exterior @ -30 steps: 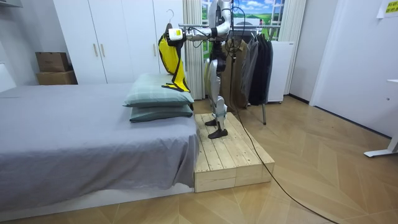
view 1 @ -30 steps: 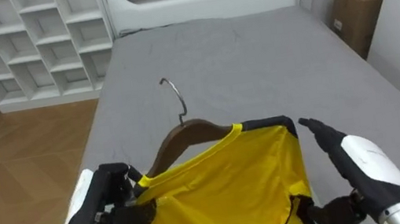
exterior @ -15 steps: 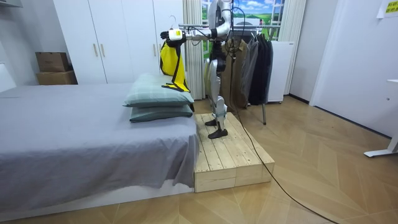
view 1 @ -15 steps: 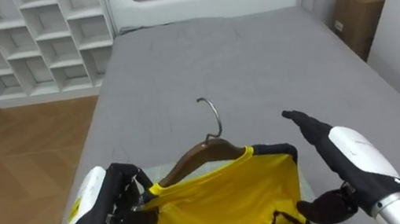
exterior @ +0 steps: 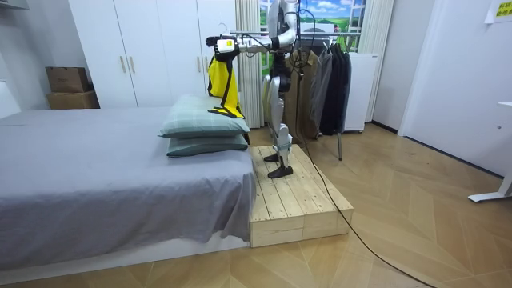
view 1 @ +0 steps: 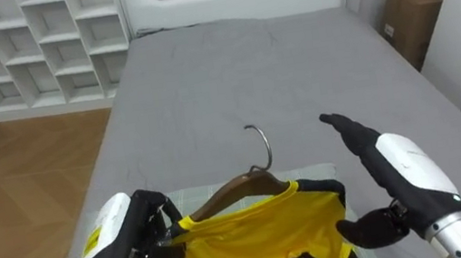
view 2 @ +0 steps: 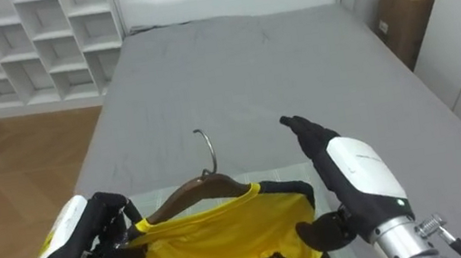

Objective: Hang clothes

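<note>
1. Done: yellow shirt (view 1: 248,245) is on wooden hanger (view 1: 239,185), held up over bed (view 1: 249,71).
2. L robot hand (view 1: 142,238) is curled tight on shirt's shoulder. R robot hand (view 1: 393,173) has fingers straight, holds nothing, just beside other shoulder.
3. Left, I reckon: hook hanger on clothes rack (exterior: 320,72) behind me.

From where I stand, no writing can be read. The yellow sticker (view 1: 95,243) on the back of the left hand (view 1: 149,237) bears dark marks too small to make out. The white label (view 1: 389,29) on the cardboard box (view 1: 412,10) and the yellow sign (exterior: 498,10) on the wall (exterior: 464,72) are just as illegible.
</note>
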